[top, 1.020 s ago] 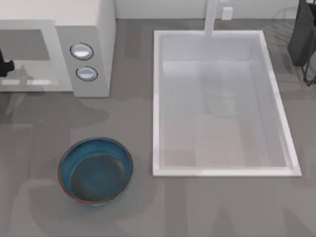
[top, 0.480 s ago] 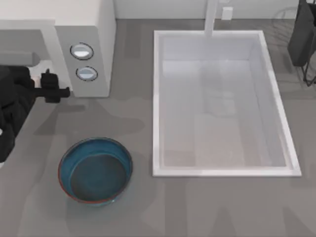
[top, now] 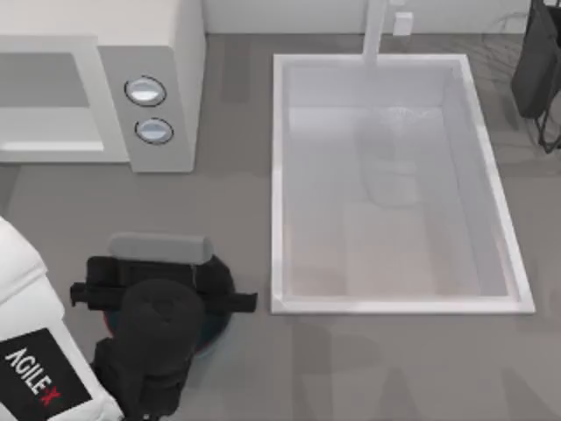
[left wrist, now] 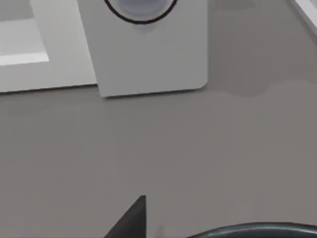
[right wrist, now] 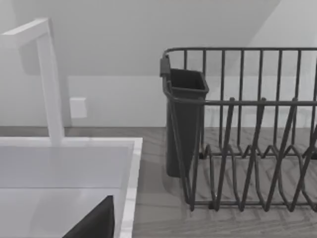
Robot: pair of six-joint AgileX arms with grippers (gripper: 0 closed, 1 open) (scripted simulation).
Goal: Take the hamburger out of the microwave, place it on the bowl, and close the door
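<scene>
You see one white microwave [top: 96, 83] with two dials at 10 o'clock; your left gripper [top: 162, 294] covers what is probably the bowl; jaws unreadable.

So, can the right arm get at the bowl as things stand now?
Probably not. The left gripper hangs right over the bowl, covering most of it, and the right gripper is parked far off by the sink and the dish rack.
</scene>
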